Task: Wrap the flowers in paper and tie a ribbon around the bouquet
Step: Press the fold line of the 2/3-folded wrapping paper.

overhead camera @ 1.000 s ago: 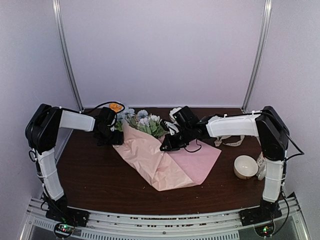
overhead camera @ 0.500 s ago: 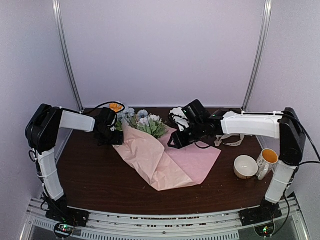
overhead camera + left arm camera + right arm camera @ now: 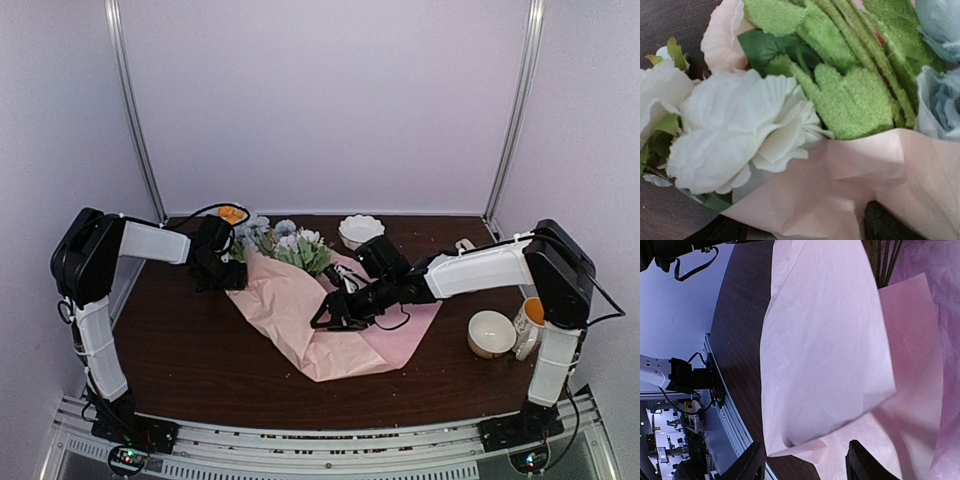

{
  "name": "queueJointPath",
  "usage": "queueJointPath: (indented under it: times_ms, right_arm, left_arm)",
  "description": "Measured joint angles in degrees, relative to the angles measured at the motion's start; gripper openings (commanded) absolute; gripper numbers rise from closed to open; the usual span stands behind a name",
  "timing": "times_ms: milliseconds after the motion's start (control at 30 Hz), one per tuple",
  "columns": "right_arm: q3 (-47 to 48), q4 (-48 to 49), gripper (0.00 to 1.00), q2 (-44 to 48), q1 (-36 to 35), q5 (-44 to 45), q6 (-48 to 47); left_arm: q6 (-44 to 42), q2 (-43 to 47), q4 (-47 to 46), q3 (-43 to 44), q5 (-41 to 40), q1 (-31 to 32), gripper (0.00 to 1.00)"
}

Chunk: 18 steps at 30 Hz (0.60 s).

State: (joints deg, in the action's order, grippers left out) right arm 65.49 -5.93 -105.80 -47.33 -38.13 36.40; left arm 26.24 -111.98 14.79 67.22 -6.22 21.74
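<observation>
The right arm [image 3: 480, 268] stretches low toward 9 o'clock, jaws parted over the paper [image 3: 280, 310]. The left arm [image 3: 155, 241] reaches toward 3 o'clock beside the flowers [image 3: 295, 243]; its jaws are open.

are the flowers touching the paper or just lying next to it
Touching. The left wrist view shows it: the flowers rest right against the paper, whose pink edge folds up over the white bloom and green leaves with no gap.

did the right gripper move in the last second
Yes. The right gripper came toward the near edge, away from the scalloped white bowl at the back, and is now over the pink paper.
</observation>
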Motion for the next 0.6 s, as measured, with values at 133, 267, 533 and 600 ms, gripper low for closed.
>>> queueJointPath:
  times_ms: [133,267,533,600]
  right_arm:
    - [1.90,5.33,0.49,-4.94,0.00,-3.56,4.63]
    - [2.32,9.70,0.03,-8.33,0.00,-6.93,8.04]
    - [1.07,9.81,0.00,-7.69,0.96,-8.98,6.51]
    - [0.66,8.81,0.00,-7.32,1.62,-8.57,4.83]
  left_arm:
    - [0.00,0.00,-0.02,0.02,-0.02,0.00,0.83]
    - [-0.09,0.00,-0.02,0.02,-0.07,0.00,0.84]
    - [-0.87,-0.55,-0.22,0.39,-0.90,0.02,0.84]
    - [-0.85,-0.79,-0.22,0.68,-1.18,0.02,0.84]
